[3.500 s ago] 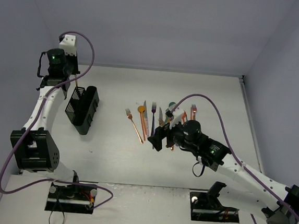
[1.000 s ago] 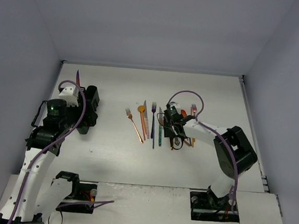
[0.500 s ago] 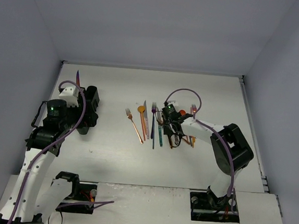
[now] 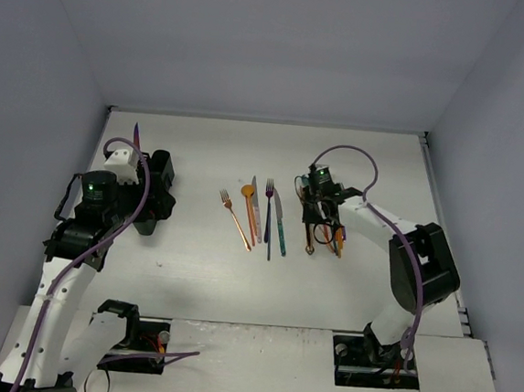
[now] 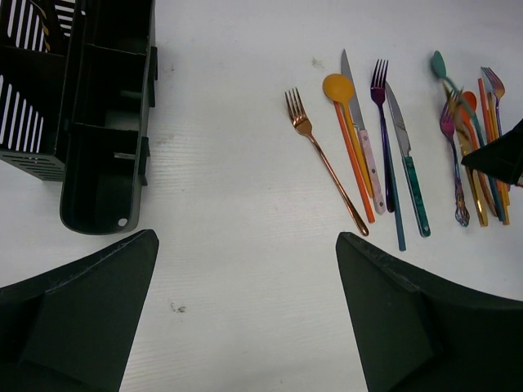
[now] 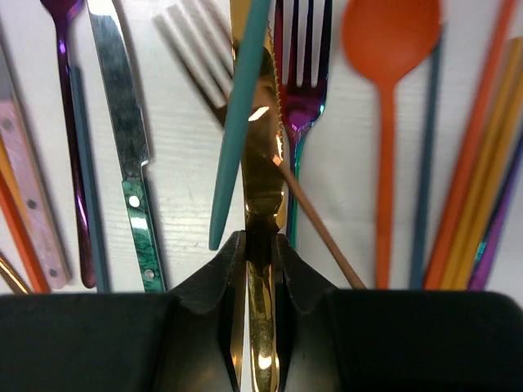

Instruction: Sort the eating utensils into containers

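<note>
My right gripper (image 6: 261, 245) is shut on the handle of a gold knife (image 6: 261, 155), whose serrated blade points away over the pile. A teal handle (image 6: 237, 122) crosses it, with an iridescent fork (image 6: 302, 73) and an orange spoon (image 6: 388, 49) beside it. In the top view that gripper (image 4: 321, 206) sits over the right-hand cluster of utensils (image 4: 330, 237). A copper fork (image 5: 323, 167), orange spoon (image 5: 347, 131), purple fork (image 5: 382, 139) and green-handled knife (image 5: 409, 171) lie in a row. The black caddy (image 5: 106, 122) stands at the left. My left gripper (image 5: 245, 310) hangs open and empty above bare table.
A purple utensil (image 4: 137, 135) sticks up from the caddy (image 4: 156, 196) at its far end. The left arm (image 4: 96, 209) hovers close beside the caddy. Grey walls close the table at the back and on both sides.
The right gripper has closed on the gold knife and shifted right and farther back, uncovering the green-handled knife. The left arm has moved too, and its gripper has opened.
</note>
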Robot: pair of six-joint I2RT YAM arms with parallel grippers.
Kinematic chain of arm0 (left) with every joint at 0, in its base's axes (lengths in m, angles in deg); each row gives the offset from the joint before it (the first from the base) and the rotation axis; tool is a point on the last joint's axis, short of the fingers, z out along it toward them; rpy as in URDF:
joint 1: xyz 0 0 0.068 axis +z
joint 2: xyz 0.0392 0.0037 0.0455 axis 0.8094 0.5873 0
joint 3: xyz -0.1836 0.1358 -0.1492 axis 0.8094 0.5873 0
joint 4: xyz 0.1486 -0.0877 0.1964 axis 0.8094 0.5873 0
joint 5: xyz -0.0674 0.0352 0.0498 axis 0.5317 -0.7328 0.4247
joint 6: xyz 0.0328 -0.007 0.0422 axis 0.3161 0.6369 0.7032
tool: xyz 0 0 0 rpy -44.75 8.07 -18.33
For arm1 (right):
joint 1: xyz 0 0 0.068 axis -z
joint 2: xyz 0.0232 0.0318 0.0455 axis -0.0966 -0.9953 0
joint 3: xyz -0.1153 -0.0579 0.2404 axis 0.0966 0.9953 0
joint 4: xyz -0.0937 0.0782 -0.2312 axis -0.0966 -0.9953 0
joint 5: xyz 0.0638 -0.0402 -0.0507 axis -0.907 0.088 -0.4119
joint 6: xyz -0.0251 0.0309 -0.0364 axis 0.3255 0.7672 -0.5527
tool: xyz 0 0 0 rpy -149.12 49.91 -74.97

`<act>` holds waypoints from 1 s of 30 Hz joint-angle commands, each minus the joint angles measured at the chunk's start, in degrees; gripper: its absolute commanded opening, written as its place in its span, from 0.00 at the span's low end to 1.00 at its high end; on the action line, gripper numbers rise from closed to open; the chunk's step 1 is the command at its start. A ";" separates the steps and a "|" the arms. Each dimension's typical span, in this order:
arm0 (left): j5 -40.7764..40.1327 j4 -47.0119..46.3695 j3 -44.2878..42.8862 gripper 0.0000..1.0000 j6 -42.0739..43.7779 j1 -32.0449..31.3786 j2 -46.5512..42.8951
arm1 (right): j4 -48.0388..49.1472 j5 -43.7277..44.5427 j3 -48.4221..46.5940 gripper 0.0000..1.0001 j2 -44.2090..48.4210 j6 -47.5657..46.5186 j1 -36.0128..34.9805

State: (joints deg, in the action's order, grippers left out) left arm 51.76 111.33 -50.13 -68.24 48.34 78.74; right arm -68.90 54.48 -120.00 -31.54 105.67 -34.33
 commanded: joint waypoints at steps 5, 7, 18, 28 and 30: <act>1.96 -2.92 -3.33 0.89 -1.78 -0.88 0.25 | -0.13 -9.59 -4.25 0.00 4.93 -2.21 -0.56; 2.56 -2.98 -3.40 0.89 -2.20 -0.99 0.25 | -0.07 -10.37 -4.60 0.00 4.89 -2.41 -2.09; 8.90 -7.54 -5.78 0.89 -13.67 -5.03 2.49 | 3.95 -9.19 -7.45 0.00 9.77 -6.87 -13.75; 1.07 -22.74 -5.86 0.89 -23.65 -20.76 9.92 | 17.48 -8.77 -3.45 0.00 19.55 -9.87 -23.02; -0.69 -23.56 -6.51 0.89 -23.98 -23.05 11.19 | 18.70 -8.86 -3.27 0.00 20.79 -10.06 -23.67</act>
State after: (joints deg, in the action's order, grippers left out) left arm 55.57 96.28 -52.90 -88.36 28.95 87.34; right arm -58.65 45.32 -123.62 -14.43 97.25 -56.72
